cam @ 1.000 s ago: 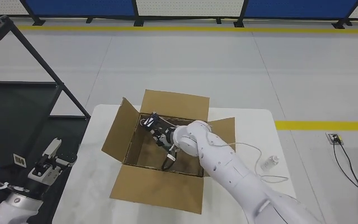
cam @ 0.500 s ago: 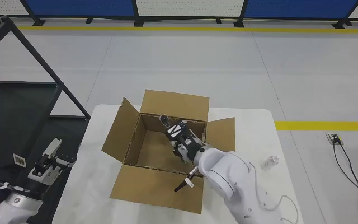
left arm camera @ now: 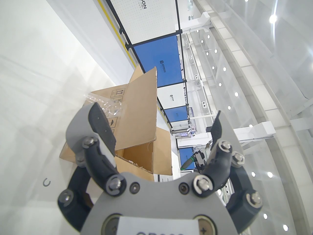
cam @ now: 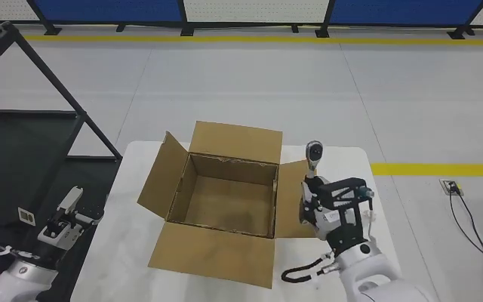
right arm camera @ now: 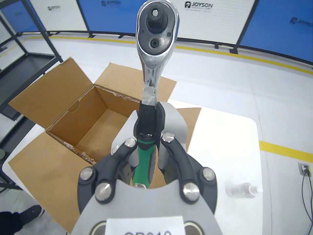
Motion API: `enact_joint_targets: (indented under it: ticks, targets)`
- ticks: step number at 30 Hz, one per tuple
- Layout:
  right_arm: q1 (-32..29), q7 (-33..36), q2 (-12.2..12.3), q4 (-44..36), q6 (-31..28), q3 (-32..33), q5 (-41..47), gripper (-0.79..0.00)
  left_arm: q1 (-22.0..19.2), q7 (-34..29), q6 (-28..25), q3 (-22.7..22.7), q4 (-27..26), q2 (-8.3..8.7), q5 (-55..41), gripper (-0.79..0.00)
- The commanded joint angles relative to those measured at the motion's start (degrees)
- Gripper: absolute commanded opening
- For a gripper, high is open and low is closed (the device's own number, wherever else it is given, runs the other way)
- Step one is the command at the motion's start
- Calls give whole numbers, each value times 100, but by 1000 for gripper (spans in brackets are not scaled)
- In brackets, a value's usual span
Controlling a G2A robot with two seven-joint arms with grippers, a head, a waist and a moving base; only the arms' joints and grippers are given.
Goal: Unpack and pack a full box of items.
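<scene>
Box (cam: 215, 255) x1, flaps open; R gripper (right arm camera: 149, 114) clamps 1 ratchet (right arm camera: 156, 28); L gripper (left arm camera: 159, 117) spread, empty; 1 bottle (cam: 364, 219) apart.

A pale grey floor (cam: 241, 83) carries yellow lines (cam: 226, 38) and a socket (cam: 450, 186), blue and white panels (cam: 106, 9) close the far side, a black rack (cam: 38, 151) stands beside the white desk (cam: 124, 234), and round lamps (left arm camera: 272, 19) dot the ceiling.

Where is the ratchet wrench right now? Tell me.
In the top view the ratchet wrench is clamped in the right gripper, held over the table just right of the open cardboard box, with a small white bottle farther right.
</scene>
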Motion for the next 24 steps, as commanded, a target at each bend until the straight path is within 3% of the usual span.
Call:
enact_joint_targets:
  ticks: [1,8,15,24]
  targets:
    - [-287,-292,8,18,114,176,38,-785,0,0,0,0,0,0,0,0]
    - [-1099,-516,18,18,645,791,298,-785,0,0,0,0,0,0,0,0]
    - [-1482,107,67,40,349,1457,844,-785,0,0,0,0,0,0,0,0]
    - [-556,1511,161,1448,-473,1576,1055,-785,0,0,0,0,0,0,0,0]
